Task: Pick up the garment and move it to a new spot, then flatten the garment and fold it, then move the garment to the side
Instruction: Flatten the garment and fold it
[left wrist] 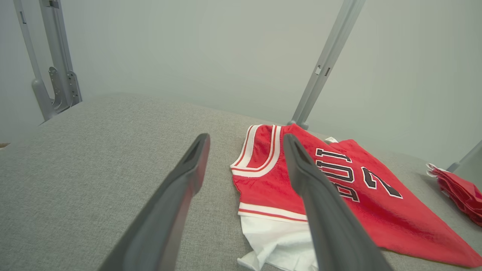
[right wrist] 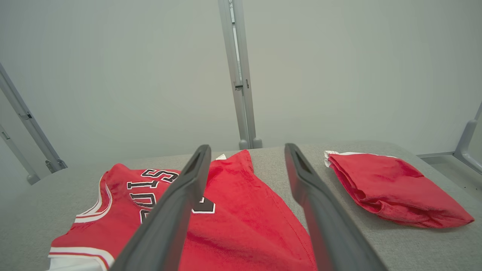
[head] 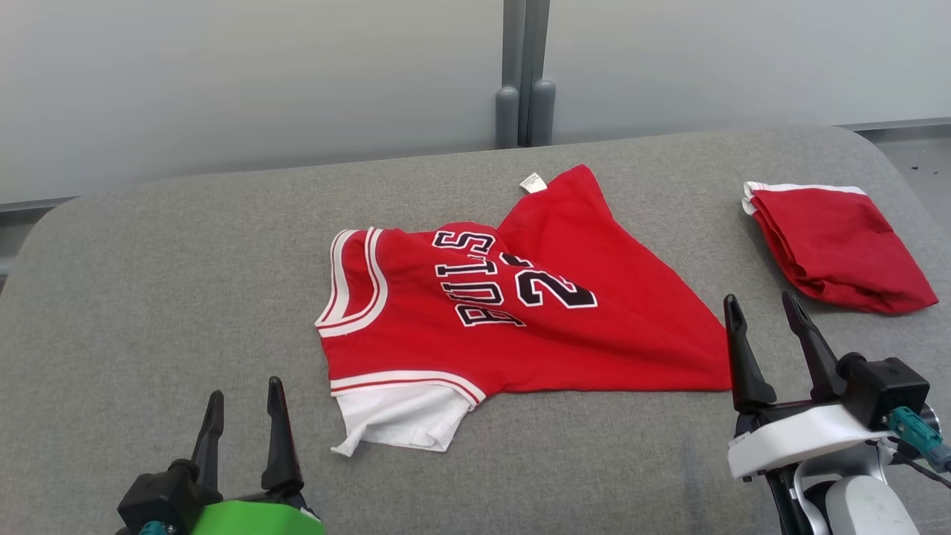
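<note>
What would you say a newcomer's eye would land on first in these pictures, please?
Most likely the red jersey, lying rumpled with black-and-white lettering in the middle of the grey padded surface. Next comes a second red garment, folded and set apart at the far right. The left gripper and the right gripper stand open and empty at the near side, one on either side of the jersey.

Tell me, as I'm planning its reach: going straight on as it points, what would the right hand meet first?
Probably the bare grey surface between the jersey and the folded red garment; the right hand aims into that gap. Depth is unclear.
</note>
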